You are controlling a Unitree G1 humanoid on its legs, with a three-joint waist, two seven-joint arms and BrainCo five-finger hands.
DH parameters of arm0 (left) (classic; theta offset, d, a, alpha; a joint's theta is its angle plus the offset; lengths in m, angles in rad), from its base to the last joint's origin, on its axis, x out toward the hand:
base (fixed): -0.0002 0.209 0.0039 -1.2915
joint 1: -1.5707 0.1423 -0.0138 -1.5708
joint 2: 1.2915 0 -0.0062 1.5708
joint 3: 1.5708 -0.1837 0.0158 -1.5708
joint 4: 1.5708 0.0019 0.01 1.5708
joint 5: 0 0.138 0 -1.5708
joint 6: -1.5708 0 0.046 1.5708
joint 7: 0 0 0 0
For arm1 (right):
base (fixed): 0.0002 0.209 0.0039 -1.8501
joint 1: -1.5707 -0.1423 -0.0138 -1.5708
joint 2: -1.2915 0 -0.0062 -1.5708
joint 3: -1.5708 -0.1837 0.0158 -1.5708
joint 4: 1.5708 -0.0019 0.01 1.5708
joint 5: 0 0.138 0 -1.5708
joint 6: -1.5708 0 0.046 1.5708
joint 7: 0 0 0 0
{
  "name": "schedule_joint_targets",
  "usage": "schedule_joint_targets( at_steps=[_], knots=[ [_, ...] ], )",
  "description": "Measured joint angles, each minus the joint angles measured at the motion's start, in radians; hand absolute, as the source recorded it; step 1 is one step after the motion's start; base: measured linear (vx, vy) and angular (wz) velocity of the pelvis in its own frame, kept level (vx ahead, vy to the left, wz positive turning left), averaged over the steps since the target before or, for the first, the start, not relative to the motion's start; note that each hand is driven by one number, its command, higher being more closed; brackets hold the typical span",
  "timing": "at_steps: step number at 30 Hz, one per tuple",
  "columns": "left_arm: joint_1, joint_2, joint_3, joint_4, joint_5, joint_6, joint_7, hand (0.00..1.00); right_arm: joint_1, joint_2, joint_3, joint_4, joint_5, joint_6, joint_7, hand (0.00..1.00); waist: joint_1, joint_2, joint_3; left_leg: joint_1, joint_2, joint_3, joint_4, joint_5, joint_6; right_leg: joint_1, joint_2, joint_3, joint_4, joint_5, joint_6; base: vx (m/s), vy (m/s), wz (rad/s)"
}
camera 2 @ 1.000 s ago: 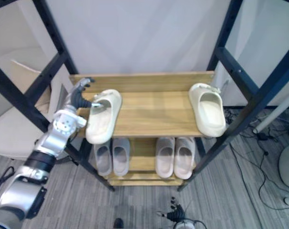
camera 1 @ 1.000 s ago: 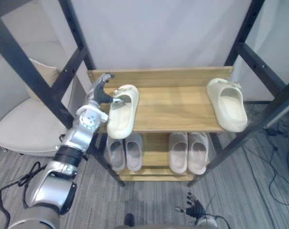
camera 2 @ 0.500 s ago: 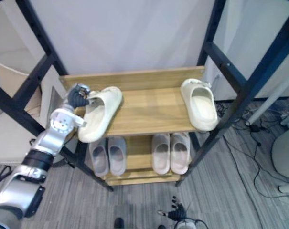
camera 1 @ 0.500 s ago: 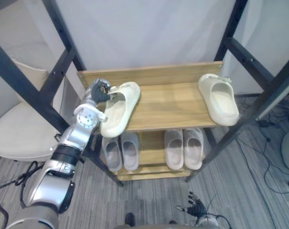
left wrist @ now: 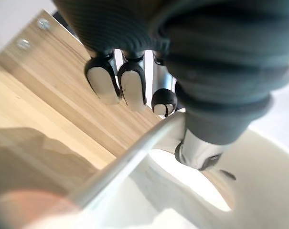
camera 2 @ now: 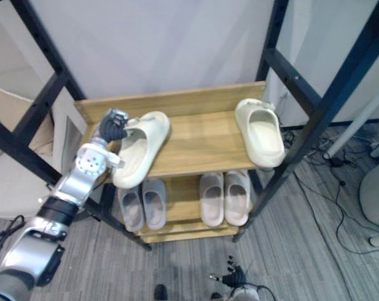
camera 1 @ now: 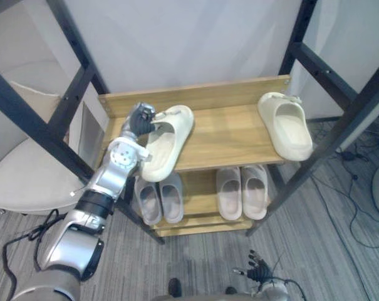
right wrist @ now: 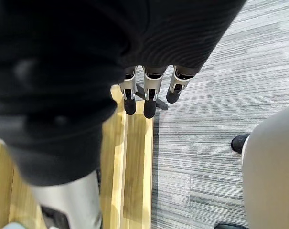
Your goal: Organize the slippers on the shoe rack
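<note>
One cream foam slipper (camera 1: 168, 143) on wooden shoe rack (camera 1: 230, 135) top, clasped by left hand (camera 1: 139, 120); right hand (camera 1: 257, 274) relaxed, low

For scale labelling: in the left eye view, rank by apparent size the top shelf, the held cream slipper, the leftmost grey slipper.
top shelf
held cream slipper
grey slipper (farther from the camera, so less sure)

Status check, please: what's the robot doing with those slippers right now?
Left hand shut on left cream slipper, left end of top shelf. Right hand open, hanging low. Other cream slipper at right end, untouched. Nothing in the way between.
</note>
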Motion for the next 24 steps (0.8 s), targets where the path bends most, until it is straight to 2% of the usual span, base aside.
schedule_joint_targets(
  at_steps=[6,11,23,24],
  knots=[
    [-0.098,-0.074,-0.009,0.052,-0.016,0.004,0.039,1.00,-0.003,-0.009,-0.003,-0.013,0.008,-0.001,-0.004,0.00,-0.016,0.011,0.007,-0.032,0.002,0.026,0.000,0.002,0.003,-0.048,0.003,0.032,0.014,0.004,0.006,0.00,-0.009,-0.13],
    [-0.143,-0.119,-0.009,0.094,-0.015,0.020,0.041,1.00,0.004,-0.008,-0.007,-0.037,0.037,-0.001,-0.006,0.00,-0.033,0.014,0.011,-0.031,0.001,0.040,0.001,0.002,0.003,-0.057,0.003,0.061,0.020,0.004,0.006,0.04,-0.020,-0.16],
    [-0.246,-0.183,-0.007,0.179,-0.015,0.030,0.078,1.00,0.022,-0.007,-0.010,-0.097,0.046,-0.006,-0.007,0.00,-0.049,0.019,0.045,-0.034,0.012,0.079,0.000,-0.003,0.002,-0.091,0.013,0.100,0.041,0.006,0.010,-0.02,-0.027,-0.11],
    [-0.255,-0.193,-0.007,0.184,-0.015,0.033,0.078,0.00,0.026,-0.007,-0.010,-0.106,0.046,-0.007,-0.007,0.00,-0.049,0.019,0.047,-0.035,0.013,0.078,0.000,-0.003,0.002,-0.091,0.013,0.099,0.042,0.006,0.010,0.00,-0.033,0.03]
  ],
)
